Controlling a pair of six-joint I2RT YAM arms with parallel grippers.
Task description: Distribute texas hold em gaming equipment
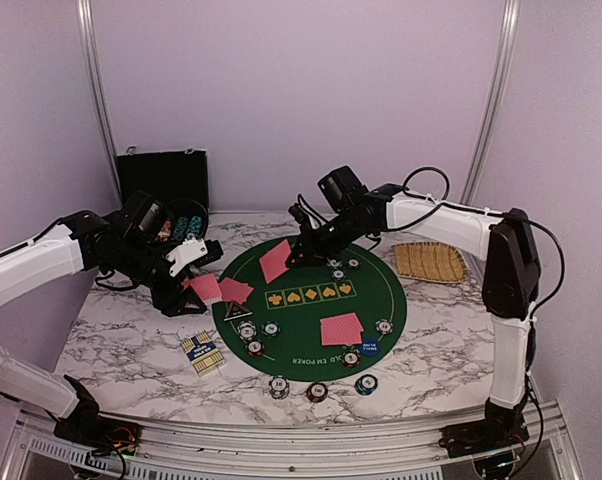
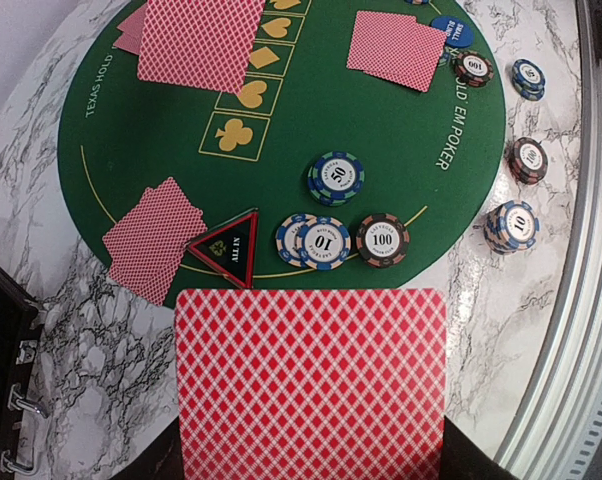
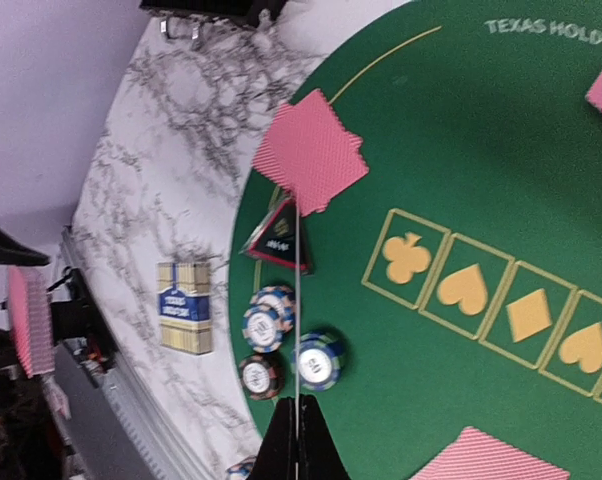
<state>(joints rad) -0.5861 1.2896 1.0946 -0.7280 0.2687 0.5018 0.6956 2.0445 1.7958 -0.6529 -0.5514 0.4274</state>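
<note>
Since people asked about the setup: it's a white marble-look worktop (image 1: 121, 345) with a round green poker mat (image 1: 306, 310) in the middle, pale lilac walls (image 1: 301, 90) all round and thin metal posts (image 1: 93, 90) running up at the back.

Hard-to-see bits: the left fingers (image 2: 469, 462) are mostly hidden behind the red-backed deck of cards they're gripping. It fills the bottom of the left wrist view and hangs off the surface by the mat's left edge. The right fingers (image 3: 281, 450) are clamped tight on a card (image 1: 276, 262), tilted over the far-left part of the mat. From the right wrist it's edge-on, just a thin line. The black hinged case (image 1: 163, 180) at the back left is partly blocked by the left arm, so only a few chips inside show.

Other stuff: a tan woven tray (image 1: 431, 262) sits right of the mat, and a blue-and-tan deck box (image 1: 200, 350) lies on the marble near the mat's left side. On the mat there's a small fan of cards (image 2: 153, 238) at the left edge, a black triangular button (image 2: 226, 247) just beside it, then a cluster of striped chips (image 2: 326, 240). Another pair of cards (image 2: 396, 50) lies on the near-right part with a blue button (image 1: 368, 348) close by. Three chip stacks (image 1: 317, 391) sit on bare marble just off the mat's near edge.
</note>
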